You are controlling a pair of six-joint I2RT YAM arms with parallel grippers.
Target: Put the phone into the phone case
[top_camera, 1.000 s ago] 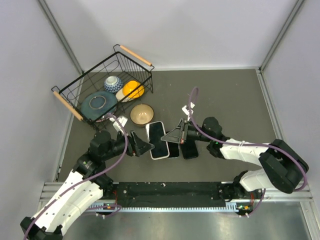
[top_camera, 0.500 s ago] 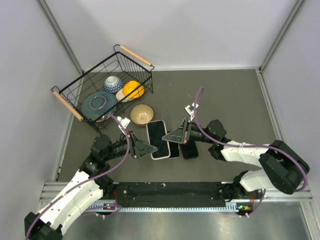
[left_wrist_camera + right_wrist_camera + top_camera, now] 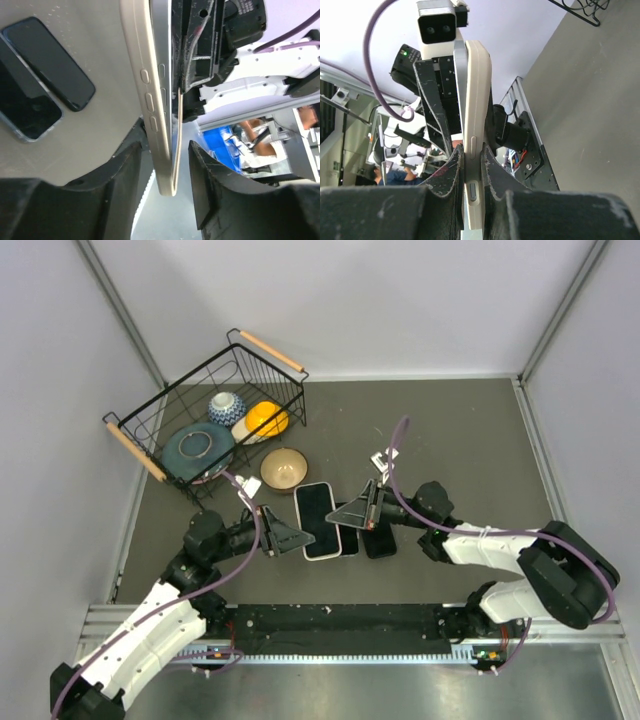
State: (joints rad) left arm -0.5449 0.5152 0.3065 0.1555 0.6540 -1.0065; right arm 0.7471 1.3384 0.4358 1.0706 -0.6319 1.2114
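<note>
A phone in a cream case (image 3: 318,521) is held on edge above the table between my two grippers. My right gripper (image 3: 352,512) is shut on it; in the right wrist view both pads press the cream case and silver phone edge (image 3: 472,130). My left gripper (image 3: 284,538) is open and straddles the other end. In the left wrist view the case and phone edge (image 3: 159,110) hang between the fingers (image 3: 117,182) with a gap on each side. The silver phone edge stands slightly off the case lip there.
Two dark phones (image 3: 378,539) (image 3: 346,541) lie flat on the table under the held one; they also show in the left wrist view (image 3: 50,60). A tan bowl (image 3: 284,468) sits behind. A black wire basket (image 3: 160,420) with dishes stands at the back left.
The held phone and both grippers have shifted slightly to the right. The left arm has moved to the right a little.
</note>
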